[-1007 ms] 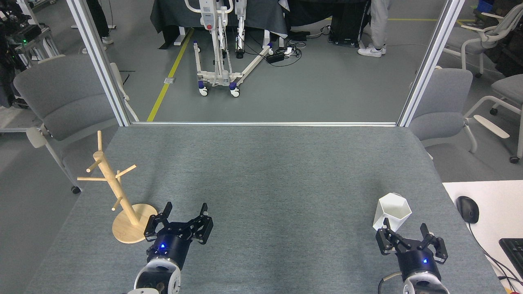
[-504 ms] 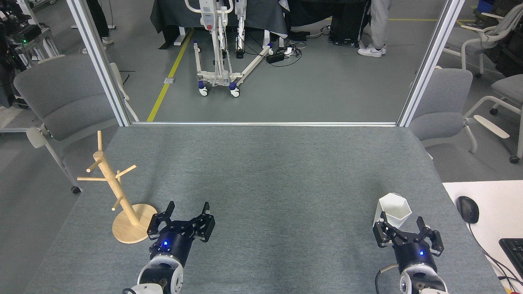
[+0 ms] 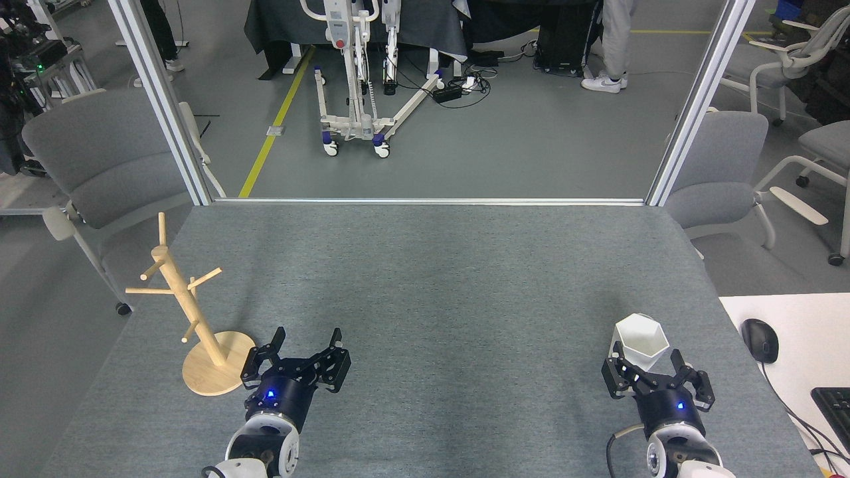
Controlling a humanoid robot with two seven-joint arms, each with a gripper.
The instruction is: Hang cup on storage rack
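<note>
Tabletop: grey felt-like cover, wide and flat, and it carries the cup and the storage rack, with both arms' ends above it.
Left pincer: low over the near-left part of the tabletop, fingers spread apart, nothing between them.
Right pincer: near-right, fingers splayed wide, empty, tips right at the cup's near side; whether they touch it is too close to call.
Cup: white, hexagonal rim up, standing on the tabletop just beyond the right pincer, well apart from the left pincer.
Storage rack: pale wooden post with angled pegs on a round base, just to the left of the left pincer, base close beside it, no cup on any peg.
Frame posts: two silver uprights rise from the far corners, beyond both pincers.
Room: grey floor with a yellow line, a wheeled white stand, grey chairs either side.
Side desk: white, right of the right pincer, holding a black mouse and a keyboard corner.
Person: only legs and white shoes far back.
</note>
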